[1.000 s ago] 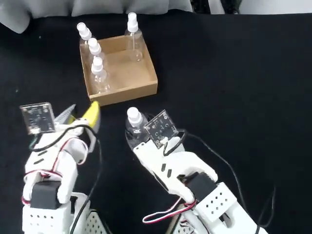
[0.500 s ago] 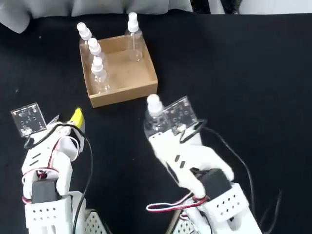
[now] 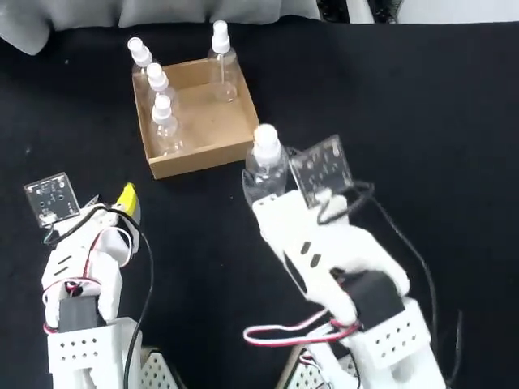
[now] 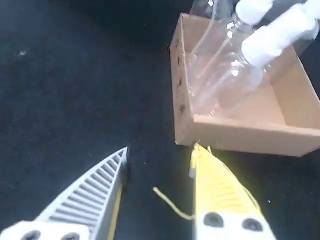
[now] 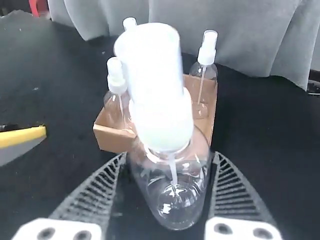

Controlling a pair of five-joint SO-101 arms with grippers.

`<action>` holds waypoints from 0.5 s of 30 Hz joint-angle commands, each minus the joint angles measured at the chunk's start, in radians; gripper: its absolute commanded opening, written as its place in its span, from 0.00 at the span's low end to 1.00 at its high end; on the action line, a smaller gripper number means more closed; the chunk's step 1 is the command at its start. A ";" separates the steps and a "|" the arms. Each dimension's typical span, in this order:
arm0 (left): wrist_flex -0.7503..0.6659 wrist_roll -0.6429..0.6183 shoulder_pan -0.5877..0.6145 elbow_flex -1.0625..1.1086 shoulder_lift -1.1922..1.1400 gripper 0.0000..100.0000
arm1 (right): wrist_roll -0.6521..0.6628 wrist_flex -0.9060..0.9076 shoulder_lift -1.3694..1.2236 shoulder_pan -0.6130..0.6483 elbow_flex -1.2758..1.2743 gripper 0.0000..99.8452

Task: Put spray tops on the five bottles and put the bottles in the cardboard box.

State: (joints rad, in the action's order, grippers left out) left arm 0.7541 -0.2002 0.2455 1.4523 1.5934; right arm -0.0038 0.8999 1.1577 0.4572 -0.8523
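The left arm (image 3: pixel 85 259) stands in the lower left of the high view and leans up toward the middle. The left hand (image 4: pixel 160 152) is open, with its grey finger (image 4: pixel 95 190) and yellow finger (image 4: pixel 217 190) spread apart. The right arm (image 3: pixel 332 259) slants up from the lower right. The right hand (image 5: pixel 169 157) is closed around a bottle (image 5: pixel 172 195), with one finger on each side.

The right tool (image 5: pixel 169 156) has its ribbed dark fingers (image 5: pixel 92 197) closed against both sides of a clear bottle (image 5: pixel 172 192), whose white spray top (image 5: pixel 152 85) points toward the camera. Farther off on the black desk (image 5: pixel 280 150) sits the cardboard box (image 5: pixel 111 135). Four topped bottles (image 5: pixel 116 92) stand inside it. The left tool's yellow fingertip (image 5: pixel 22 136) lies apart from the box. Grey cloth (image 5: pixel 250 30) hangs at the far edge.
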 commanded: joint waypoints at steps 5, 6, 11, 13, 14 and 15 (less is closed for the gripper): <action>-0.018 0.011 0.025 -0.004 0.011 0.18 | -0.005 0.000 -0.274 -0.021 0.334 0.16; -0.018 0.011 0.025 -0.004 0.011 0.18 | -0.006 0.000 -0.311 -0.021 0.367 0.16; -0.021 0.011 0.025 -0.004 0.011 0.18 | -0.006 -0.002 -0.478 -0.021 0.496 0.16; -0.021 0.011 0.025 -0.004 0.011 0.18 | -0.008 -0.002 -0.541 -0.021 0.544 0.16; -0.021 0.011 0.025 -0.004 0.011 0.18 | -0.015 -0.008 -0.570 -0.021 0.564 0.16; -0.021 0.011 0.025 -0.004 0.011 0.18 | -0.035 -0.025 -0.601 -0.021 0.581 0.16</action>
State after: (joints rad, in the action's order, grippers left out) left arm 0.7526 -0.2002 0.2639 1.4523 1.5934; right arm -0.0084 0.8999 0.6176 0.4526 -0.3751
